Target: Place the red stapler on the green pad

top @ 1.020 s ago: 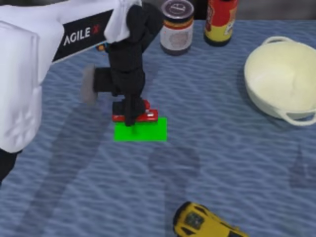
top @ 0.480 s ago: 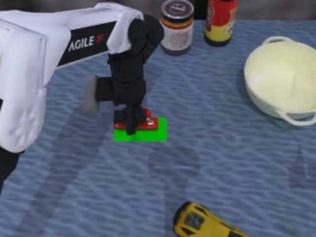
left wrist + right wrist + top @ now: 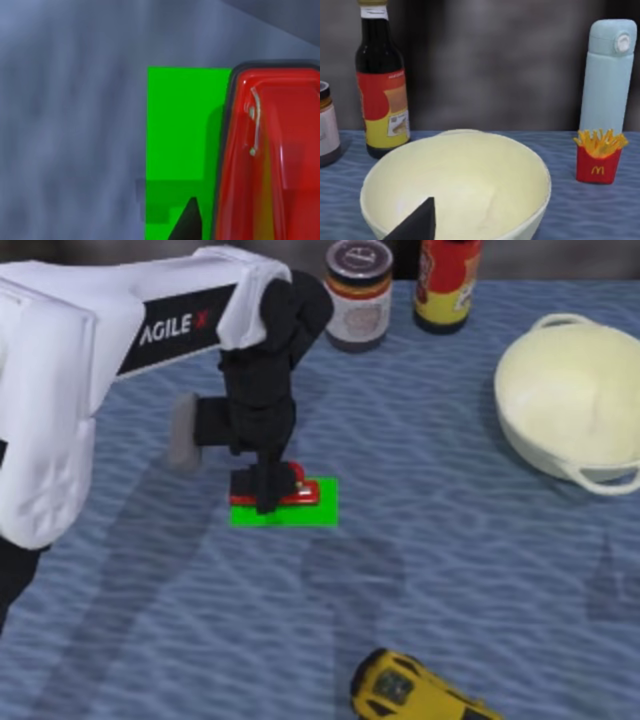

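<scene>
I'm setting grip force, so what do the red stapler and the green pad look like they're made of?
The red stapler looks like hard, glossy plastic or painted metal: it shows bright streaks and a yellowish sheen in the left wrist view, with a dark rim. The green pad looks flat and matte, with even colour and no highlights; whether it is foam, rubber or card can't be told.

The left gripper [image 3: 266,490] covers most of the red stapler [image 3: 304,492] and the green pad's [image 3: 318,512] left part; contact between them seems likely but is hidden. The yellow toy car [image 3: 412,692] is cut off by the top view's bottom edge.
</scene>
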Available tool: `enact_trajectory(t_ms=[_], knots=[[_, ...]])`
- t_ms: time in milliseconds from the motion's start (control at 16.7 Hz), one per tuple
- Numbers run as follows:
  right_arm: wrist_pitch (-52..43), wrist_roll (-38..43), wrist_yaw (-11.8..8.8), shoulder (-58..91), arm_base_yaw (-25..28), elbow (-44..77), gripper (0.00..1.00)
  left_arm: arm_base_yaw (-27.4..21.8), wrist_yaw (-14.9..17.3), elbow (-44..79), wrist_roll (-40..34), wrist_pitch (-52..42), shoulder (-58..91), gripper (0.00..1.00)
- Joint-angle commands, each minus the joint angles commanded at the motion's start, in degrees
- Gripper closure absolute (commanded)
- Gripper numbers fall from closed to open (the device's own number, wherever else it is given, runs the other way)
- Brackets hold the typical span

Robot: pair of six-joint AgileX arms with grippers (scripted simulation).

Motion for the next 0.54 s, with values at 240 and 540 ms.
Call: enact_trajectory(t_ms=[240, 540], knots=[[0.00, 0.00, 0.00, 0.00, 0.00, 0.00, 0.00, 0.00, 0.00, 0.00, 0.00, 0.00, 0.00, 0.00], [0.00, 0.00, 0.00, 0.00, 0.00, 0.00, 0.00, 0.00, 0.00, 0.00, 0.00, 0.00, 0.00, 0.00]])
